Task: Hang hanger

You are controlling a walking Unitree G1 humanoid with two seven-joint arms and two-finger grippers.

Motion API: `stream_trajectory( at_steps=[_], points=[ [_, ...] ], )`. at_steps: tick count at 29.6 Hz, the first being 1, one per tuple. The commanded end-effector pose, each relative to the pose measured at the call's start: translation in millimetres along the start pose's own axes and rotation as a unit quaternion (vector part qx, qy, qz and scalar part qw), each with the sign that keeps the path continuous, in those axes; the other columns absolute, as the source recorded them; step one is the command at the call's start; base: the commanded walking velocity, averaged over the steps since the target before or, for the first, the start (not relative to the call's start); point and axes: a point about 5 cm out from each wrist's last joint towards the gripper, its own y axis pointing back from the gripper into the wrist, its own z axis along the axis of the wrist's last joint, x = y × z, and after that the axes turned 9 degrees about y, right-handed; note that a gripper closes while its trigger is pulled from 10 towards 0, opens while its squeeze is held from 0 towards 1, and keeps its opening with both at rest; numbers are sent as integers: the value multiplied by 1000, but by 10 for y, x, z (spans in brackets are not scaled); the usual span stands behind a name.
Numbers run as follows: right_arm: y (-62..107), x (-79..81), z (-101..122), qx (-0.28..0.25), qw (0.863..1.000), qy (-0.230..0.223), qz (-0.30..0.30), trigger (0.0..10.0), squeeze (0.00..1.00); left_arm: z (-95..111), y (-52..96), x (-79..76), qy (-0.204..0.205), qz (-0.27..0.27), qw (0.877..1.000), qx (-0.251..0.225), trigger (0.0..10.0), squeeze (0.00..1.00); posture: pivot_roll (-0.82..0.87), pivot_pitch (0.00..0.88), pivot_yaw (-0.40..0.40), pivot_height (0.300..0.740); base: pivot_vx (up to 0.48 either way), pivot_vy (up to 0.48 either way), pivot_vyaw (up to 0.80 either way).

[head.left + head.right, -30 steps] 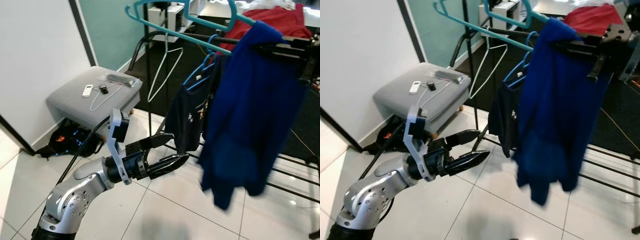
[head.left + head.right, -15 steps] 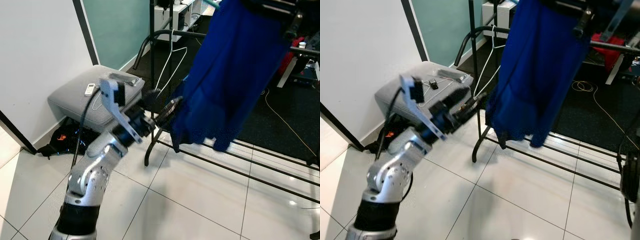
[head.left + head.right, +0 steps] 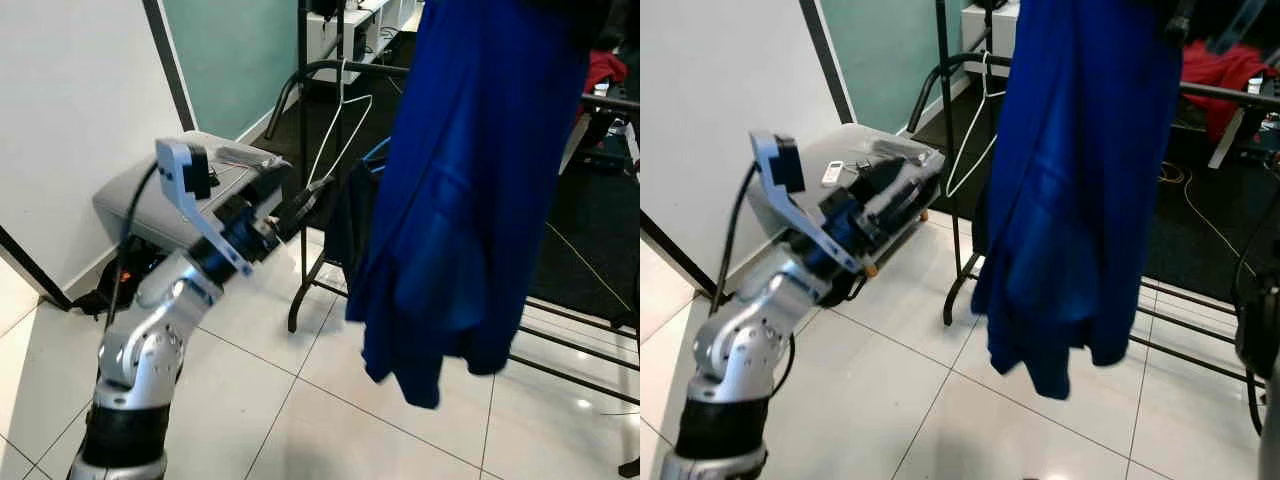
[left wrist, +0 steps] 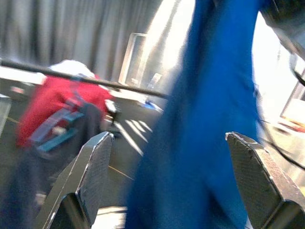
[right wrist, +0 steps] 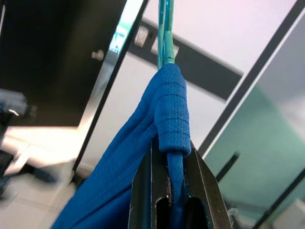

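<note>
Blue garment (image 3: 470, 190) and teal hanger (image 5: 165, 33) are clamped by right gripper (image 5: 171, 191), left gripper (image 4: 171, 191) spread empty; snagging on rack (image 3: 302, 150) is risked.

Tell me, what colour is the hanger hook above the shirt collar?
The hanger hook is teal, clearest in the right wrist view, above the blue shirt.

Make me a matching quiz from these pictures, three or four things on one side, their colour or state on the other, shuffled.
Things:
1. Big shirt on the teal hanger
2. Padded stool by the wall
3. Thin wire hanger on the black rack
4. Left gripper

Colour or state:
A. white, bare
B. open
C. grey
D. blue, held by the right gripper

Pairs: 1-D, 2-C, 3-A, 4-B
</note>
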Motion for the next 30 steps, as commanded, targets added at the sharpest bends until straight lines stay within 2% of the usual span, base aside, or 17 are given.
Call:
stream_trajectory(
  at_steps=[1, 5, 7, 9, 10, 11, 13, 15, 16, 23, 24, 25, 30],
  points=[
    [-18, -52, 135, -34, 999, 19, -12, 10000, 0, -23, 6, -56, 10, -20, 1000, 9, 10000, 0, -154, 52, 36, 740, 0, 0, 0],
    [-78, -108, 222, -56, 998, 29, -30, 10000, 0, -49, 8, -93, 18, -38, 999, 20, 10000, 0, -155, 50, 36, 740, 0, 0, 0],
    [-128, -157, 306, -77, 996, 35, -42, 10000, 0, -95, 9, -114, 6, -53, 997, 49, 10000, 0, -154, 49, 37, 740, 0, 0, 0],
    [-128, -157, 306, -77, 996, 35, -42, 10000, 0, -95, 9, -114, 6, -53, 997, 49, 10000, 0, -154, 49, 37, 740, 0, 0, 0],
    [-144, -173, 337, -84, 995, 37, -43, 10000, 0, -126, 7, -109, -5, -54, 996, 64, 10000, 0, -154, 48, 37, 740, 0, 0, 0],
    [-158, -189, 369, -91, 994, 39, -44, 10000, 0, -158, -2, -90, -18, -47, 996, 74, 10000, 0, -155, 44, 39, 740, 0, 0, 0],
    [-179, -215, 415, -100, 993, 43, -42, 10000, 0, -174, -49, 6, -38, 2, 997, 61, 10000, 0, -156, 40, 38, 740, 0, 0, 0],
    [-179, -215, 415, -100, 993, 43, -42, 10000, 0, -174, -49, 6, -38, 2, 997, 61, 10000, 0, -156, 40, 38, 740, 0, 0, 0],
    [-186, -223, 431, -103, 993, 44, -40, 10000, 0, -177, -71, 16, -44, 9, 997, 56, 10000, 1000, -156, 40, 38, 740, 0, 0, 0],
    [-191, -225, 474, -115, 992, 43, -27, 10000, 0, -84, -113, 109, -79, 52, 995, 27, 10000, 1000, -161, 32, 43, 740, 0, 0, 0],
    [-190, -219, 479, -117, 992, 43, -23, 10000, 0, -57, -112, 128, -86, 58, 994, 23, 10000, 318, -162, 32, 46, 740, 0, 0, 0],
    [-187, -216, 483, -118, 992, 43, -21, 10000, 0, -33, -109, 129, -85, 55, 995, 21, 10000, 0, -161, 30, 46, 740, 0, 0, 0],
    [-183, -223, 486, -119, 992, 45, -20, 10000, 0, -12, -92, 25, -52, 7, 998, 24, 10000, 0, -161, 30, 46, 740, 0, 0, 0]
  ],
)
